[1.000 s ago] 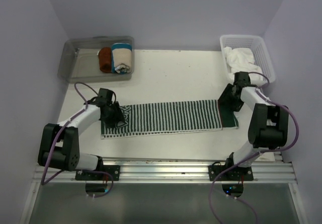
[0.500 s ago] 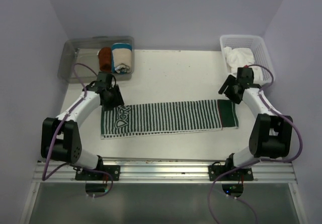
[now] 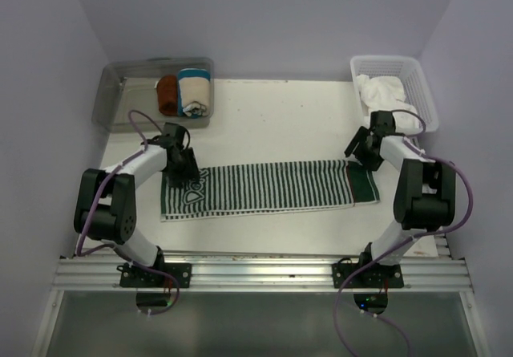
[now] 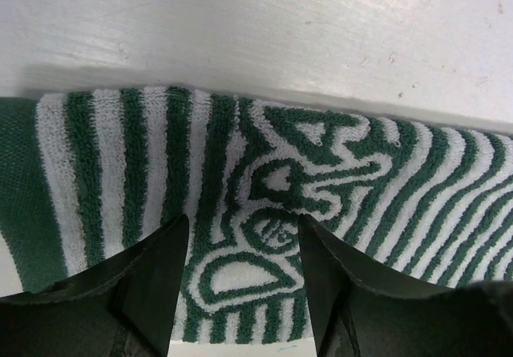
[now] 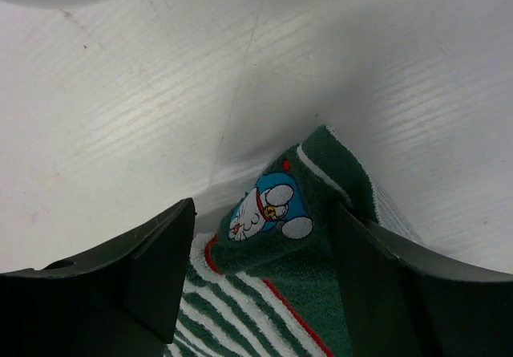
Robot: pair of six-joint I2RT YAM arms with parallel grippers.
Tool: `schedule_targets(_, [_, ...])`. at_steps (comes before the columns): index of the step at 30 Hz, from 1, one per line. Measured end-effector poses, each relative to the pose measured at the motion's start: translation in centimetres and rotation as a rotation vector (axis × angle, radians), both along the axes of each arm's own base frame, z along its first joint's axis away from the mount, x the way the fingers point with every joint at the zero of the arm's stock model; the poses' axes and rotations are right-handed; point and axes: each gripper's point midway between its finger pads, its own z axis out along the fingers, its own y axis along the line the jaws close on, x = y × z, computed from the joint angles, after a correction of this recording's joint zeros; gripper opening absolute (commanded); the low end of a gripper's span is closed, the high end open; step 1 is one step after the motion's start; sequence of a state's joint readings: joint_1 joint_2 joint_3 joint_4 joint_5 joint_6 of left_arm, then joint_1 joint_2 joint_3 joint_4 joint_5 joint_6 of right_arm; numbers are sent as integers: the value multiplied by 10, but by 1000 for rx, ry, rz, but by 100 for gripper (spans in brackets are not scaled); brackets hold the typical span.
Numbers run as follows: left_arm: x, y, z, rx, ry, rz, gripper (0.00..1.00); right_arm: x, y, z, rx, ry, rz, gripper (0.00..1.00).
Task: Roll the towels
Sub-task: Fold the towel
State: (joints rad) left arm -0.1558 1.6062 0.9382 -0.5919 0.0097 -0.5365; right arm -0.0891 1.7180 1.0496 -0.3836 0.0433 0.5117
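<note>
Both claws have shifted in the last half second: the left claw (image 3: 188,171) has come back from just past the far edge of the striped towel (image 3: 272,184) to hang over its left end; the right claw (image 3: 357,151) has edged nearer its far right corner; each stands part open with nothing held. The towel lies flat and unrolled along the near half of the tabletop (image 3: 272,116); big woven letters (image 4: 276,212) at its left end seem to read DORA; a blue cartoon cat patch (image 5: 268,204) sits on its green right end. At the far left corner a clear bin (image 3: 120,104) holds two rolled towels (image 3: 183,92); at the far right corner a white basket (image 3: 423,92) holds loose white towels (image 3: 383,92).
</note>
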Motion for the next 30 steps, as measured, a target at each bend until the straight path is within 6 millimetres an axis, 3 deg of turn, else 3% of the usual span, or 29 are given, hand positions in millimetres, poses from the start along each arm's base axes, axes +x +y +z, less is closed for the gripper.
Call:
schedule_targets(9, [5, 18, 3, 38, -10, 25, 61, -7, 2, 67, -35, -204, 5, 72])
schedule_targets(14, [7, 54, 2, 16, 0, 128, 59, -14, 17, 46, -6, -172, 46, 71])
schedule_targets(16, [8, 58, 2, 12, -2, 140, 59, -15, 23, 37, 0, -147, 62, 70])
schedule_targets(19, [6, 50, 8, 14, -11, 115, 60, -15, 32, 27, 7, -124, 89, 70])
schedule_targets(25, [10, 7, 35, -5, -94, -5, 60, -3, 47, 31, 18, -134, 124, 70])
schedule_targets(30, [11, 1, 30, -13, -82, -14, 60, 14, 48, 20, 21, -125, 115, 70])
